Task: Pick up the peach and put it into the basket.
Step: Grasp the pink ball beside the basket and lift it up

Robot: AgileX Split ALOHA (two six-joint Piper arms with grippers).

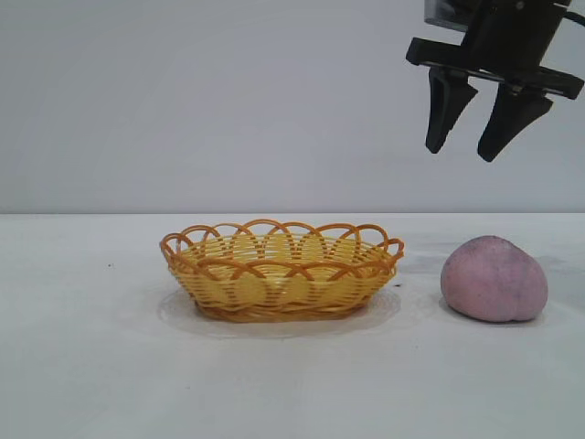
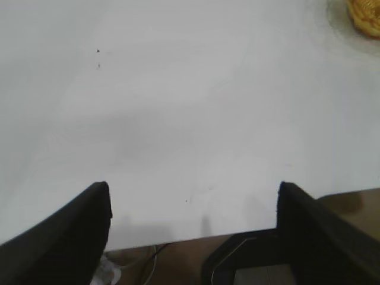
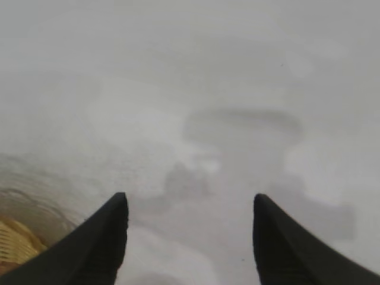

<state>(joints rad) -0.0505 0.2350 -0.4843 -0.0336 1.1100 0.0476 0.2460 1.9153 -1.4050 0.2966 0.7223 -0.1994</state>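
The pinkish-purple peach [image 1: 494, 279] lies on the white table, to the right of the yellow woven basket [image 1: 281, 269] with its orange looped rim. High above the peach hangs my right gripper [image 1: 463, 151], open, nothing between its black fingers. In the right wrist view the same gripper [image 3: 190, 199] points at bare table, a corner of the basket [image 3: 15, 244] shows beside it, and the peach is out of that view. My left gripper [image 2: 193, 190] is open and empty over the table's edge, out of the exterior view; the basket [image 2: 365, 15] shows far off in the left wrist view.
White table top [image 1: 91, 366] stretches to the left of and in front of the basket. A plain grey wall stands behind. In the left wrist view the table's edge [image 2: 178, 240] shows, with brown floor, cables and a dark object below it.
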